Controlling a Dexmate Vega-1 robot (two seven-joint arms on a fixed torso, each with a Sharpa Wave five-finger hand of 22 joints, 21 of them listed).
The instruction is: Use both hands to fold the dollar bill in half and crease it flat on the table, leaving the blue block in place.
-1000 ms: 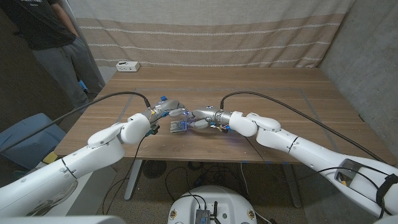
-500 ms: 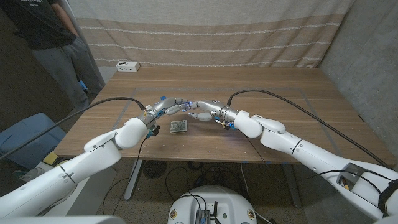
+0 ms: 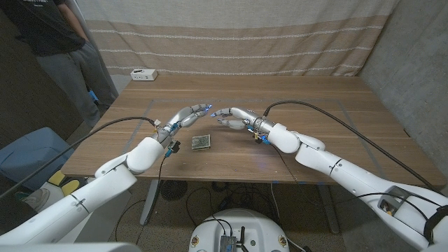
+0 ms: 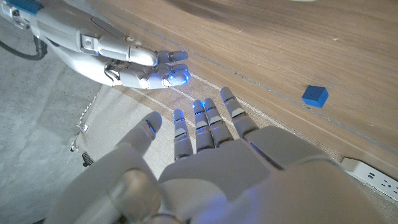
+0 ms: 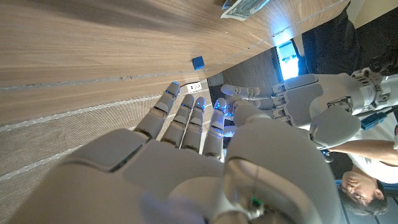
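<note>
You've got one folded dollar bill (image 3: 201, 142), one blue block (image 4: 314, 96), one white box (image 3: 144, 73) at the far edge, two hands, and one person (image 3: 56, 42) standing by.

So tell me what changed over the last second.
Both hands left the bill and moved up, higher over the table. The left hand and right hand now hold nothing, fingers spread, fingertips nearly meeting beyond the bill. The bill lies folded on the table, about where it was. The white box at the far left corner has not moved.
</note>
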